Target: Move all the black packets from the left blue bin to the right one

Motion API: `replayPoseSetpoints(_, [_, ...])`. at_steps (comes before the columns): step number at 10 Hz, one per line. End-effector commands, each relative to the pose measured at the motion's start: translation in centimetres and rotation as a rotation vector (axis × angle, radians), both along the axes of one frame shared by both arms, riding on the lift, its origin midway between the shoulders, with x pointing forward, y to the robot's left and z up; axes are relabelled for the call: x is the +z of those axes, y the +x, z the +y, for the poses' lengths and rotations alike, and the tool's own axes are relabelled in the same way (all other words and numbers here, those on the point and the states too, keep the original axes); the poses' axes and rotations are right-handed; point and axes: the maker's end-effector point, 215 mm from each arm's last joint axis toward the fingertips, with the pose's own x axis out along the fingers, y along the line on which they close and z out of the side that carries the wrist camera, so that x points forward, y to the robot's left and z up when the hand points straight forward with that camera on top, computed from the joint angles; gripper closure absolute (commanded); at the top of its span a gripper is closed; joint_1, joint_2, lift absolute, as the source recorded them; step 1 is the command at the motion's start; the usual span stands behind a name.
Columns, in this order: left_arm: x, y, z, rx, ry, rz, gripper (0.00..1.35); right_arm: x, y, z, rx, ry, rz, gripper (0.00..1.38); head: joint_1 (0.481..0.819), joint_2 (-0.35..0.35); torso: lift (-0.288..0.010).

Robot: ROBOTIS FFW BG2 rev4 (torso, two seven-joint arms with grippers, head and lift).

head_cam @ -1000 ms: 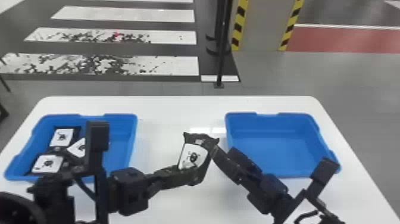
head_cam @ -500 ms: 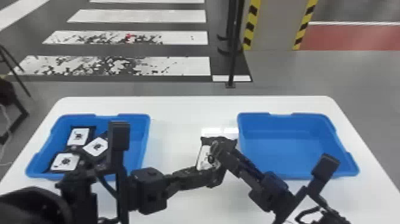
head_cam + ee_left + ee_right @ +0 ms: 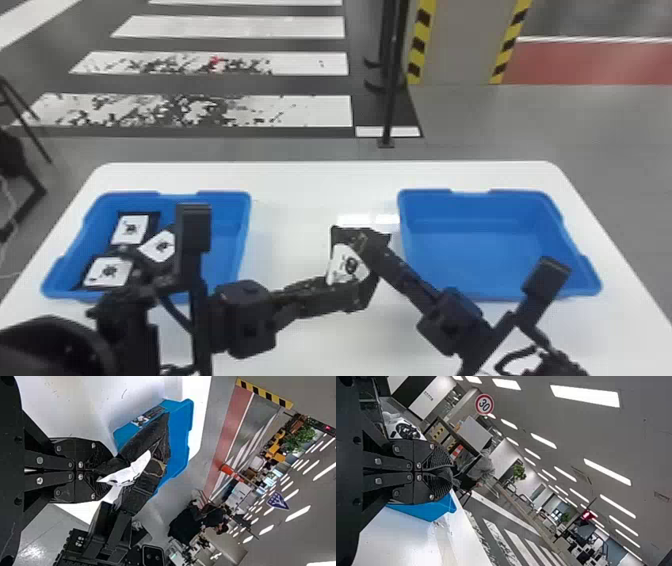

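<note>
"Over the table [image 3: 310, 182], what did you hold?"

"A black packet [image 3: 345, 270]. My left gripper [image 3: 104, 471] and right gripper [image 3: 449, 471] both pinched it, likely to pass it toward the right bin [image 3: 475, 245]. Three more packets [image 3: 132, 229] lay in the left bin [image 3: 243, 210]."

In the head view, the black packet with the white printed label [image 3: 346, 267] sits at about the same place as half a second ago, and more of its label shows, now lopsided. The black right gripper [image 3: 371, 246] and black left gripper [image 3: 350, 295] have stayed about in place with it, beside the right blue plastic bin [image 3: 510, 194].
</note>
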Motion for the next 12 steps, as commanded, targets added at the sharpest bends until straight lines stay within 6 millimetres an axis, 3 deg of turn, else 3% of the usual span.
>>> replayPoseSetpoints(1, [0.4,0.8,0.8,0.043,-0.028,-0.022,0.68,0.1,0.6,-0.8,-0.019,-0.018,-0.016,1.28,0.695,0.014,-0.14])
replayPoseSetpoints(2, [-0.1,0.6,1.4,0.063,-0.035,-0.011,0.17,0.3,1.7,-2.3,-0.045,-0.058,-0.039,1.28,0.695,0.017,-0.14])
replayPoseSetpoints(3, [-0.3,0.0,1.6,0.07,-0.052,-0.001,0.05,0.1,2.8,-4.0,-0.079,-0.085,-0.048,1.28,0.695,0.012,-0.14])
replayPoseSetpoints(4, [-0.5,-0.6,1.8,0.074,-0.071,0.017,0.15,0.0,4.2,-6.3,-0.124,-0.118,-0.06,1.28,0.695,-0.003,-0.14])
replayPoseSetpoints(6, [-0.4,-1.9,2.0,0.086,-0.101,0.025,0.21,-1.6,7.5,-11.4,-0.211,-0.211,-0.06,1.28,0.695,-0.052,-0.14])
replayPoseSetpoints(8, [0.6,-1.6,3.0,0.119,-0.108,-0.009,0.21,-4.4,10.9,-15.7,-0.269,-0.282,-0.017,1.28,0.695,-0.125,-0.14])
replayPoseSetpoints(10, [0.7,-1.1,3.8,0.14,-0.101,-0.021,0.2,-7.8,13.6,-20.6,-0.343,-0.348,0.052,1.27,0.695,-0.155,-0.14])
replayPoseSetpoints(11, [0.8,-0.7,4.5,0.158,-0.097,-0.028,0.2,-9.0,14.0,-23.0,-0.396,-0.396,0.065,1.07,0.695,-0.178,-0.14])
replayPoseSetpoints(12, [0.9,-0.3,5.2,0.177,-0.092,-0.037,0.21,-9.8,13.9,-24.4,-0.427,-0.441,0.067,0.72,0.695,-0.2,-0.14])
